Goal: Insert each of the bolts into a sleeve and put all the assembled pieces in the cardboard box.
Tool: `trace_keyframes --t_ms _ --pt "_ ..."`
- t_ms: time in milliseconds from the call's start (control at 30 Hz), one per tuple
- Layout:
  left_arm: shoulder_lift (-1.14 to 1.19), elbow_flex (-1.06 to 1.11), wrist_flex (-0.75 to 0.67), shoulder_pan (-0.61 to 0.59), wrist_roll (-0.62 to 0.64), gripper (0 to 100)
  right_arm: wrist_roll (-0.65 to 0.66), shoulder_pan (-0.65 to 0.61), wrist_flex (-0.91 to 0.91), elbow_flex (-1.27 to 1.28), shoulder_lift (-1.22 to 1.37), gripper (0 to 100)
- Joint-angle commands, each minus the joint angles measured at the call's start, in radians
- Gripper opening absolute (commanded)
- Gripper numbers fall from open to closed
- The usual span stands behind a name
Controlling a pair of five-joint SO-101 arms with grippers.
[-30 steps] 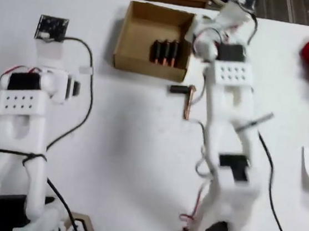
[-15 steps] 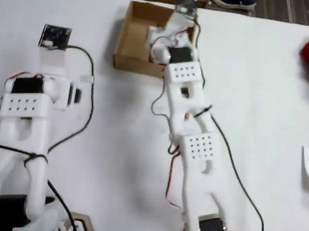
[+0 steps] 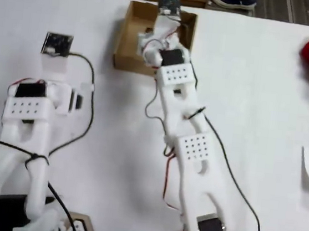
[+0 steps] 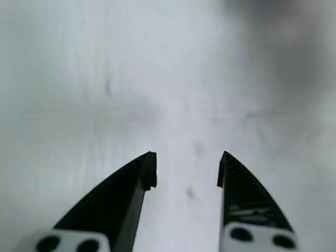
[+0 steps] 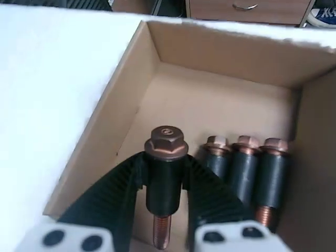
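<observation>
High view: the right arm (image 3: 195, 153) lay stretched across the table (image 3: 267, 106), its wrist over the cardboard box (image 3: 127, 45) at the far edge. The left arm (image 3: 25, 112) stood well apart on its own side.

Left wrist view: the left gripper (image 4: 186, 170) hung released above bare tabletop, jaws apart w/ nothing between them.

Right wrist view: the right gripper (image 5: 165, 170) was clenched on a black sleeve (image 5: 164, 191) w/ a copper bolt (image 5: 167, 143) seated through it, hex head up and thread end poking out below. The assy hung inside the box opening, just beside three finished pieces (image 5: 244, 168) lying in a row on the box floor, next to one wall.

The step in hand looked to be the drop-off of a 4th assembled piece. The next move prob. called for lowering it onto the free floor beside the row, then easing the jaws apart w/o nudging the neighbours or clipping the near wall. Whether any parts waited beneath the outstretched arm couldn't be told.
</observation>
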Motion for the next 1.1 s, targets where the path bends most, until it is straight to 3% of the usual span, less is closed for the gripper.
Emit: trace_keyframes --t_ms 0,600,833,1067 --pt "-0.011 0.002 -0.021 -0.002 0.006 21 -0.006 0.008 -0.025 -0.049 0.001 2.2" --pt "-0.011 0.007 -0.020 -0.002 0.006 21 -0.006 0.008 -0.145 -0.048 0.090 2.7" --pt "-0.006 0.007 -0.020 -0.002 0.006 21 -0.006 0.010 -0.151 -0.048 0.094 21.1" --pt "-0.006 0.007 -0.020 -0.002 0.006 21 -0.002 0.041 -0.147 -0.100 0.088 10.4"
